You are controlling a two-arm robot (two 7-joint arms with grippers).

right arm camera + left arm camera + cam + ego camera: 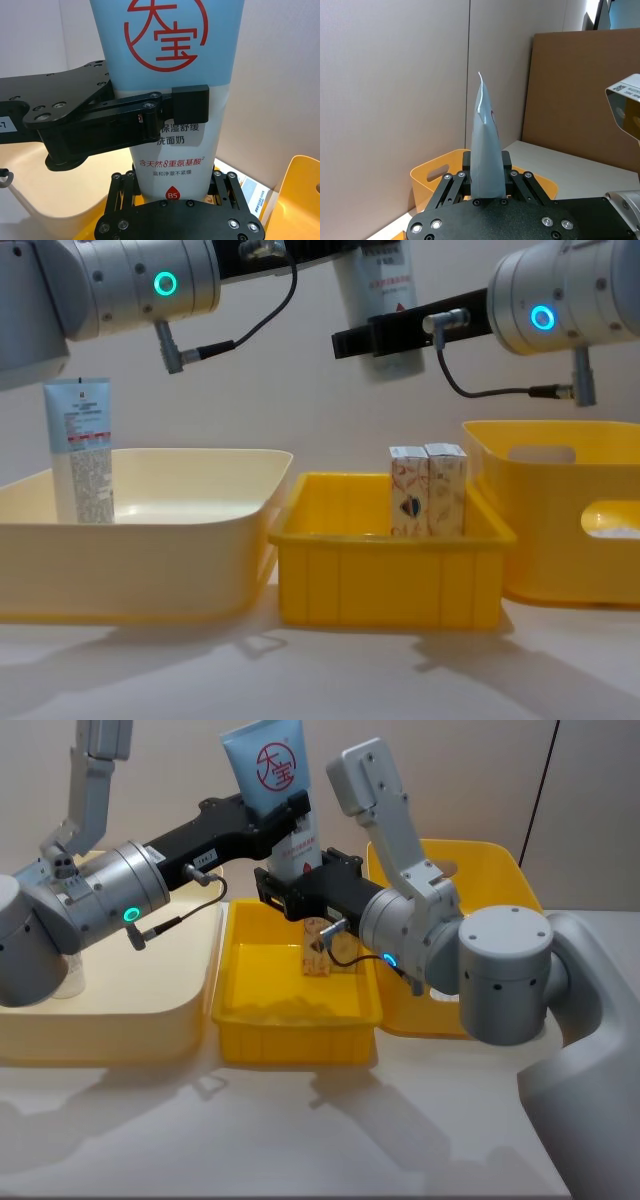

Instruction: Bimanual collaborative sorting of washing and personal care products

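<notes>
Tube: upright, aloft above middle yellow bin
Left gripper: fingers clamp tube's middle
Right gripper: fingers closed on its lower end
Cartons: two, upright in that bin
Tabletop: white
Room: beige wall, brown board

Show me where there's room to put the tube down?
The cream bin is bare right of its standing tube. The middle yellow bin is free left of the cartons. Crowded above: left claw and right claw grip the held tube.

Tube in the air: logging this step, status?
Left gripper shut on tube, mid-body. Right gripper shut on it lower down. Tube upright above yellow bin; two cartons stand beneath.
</notes>
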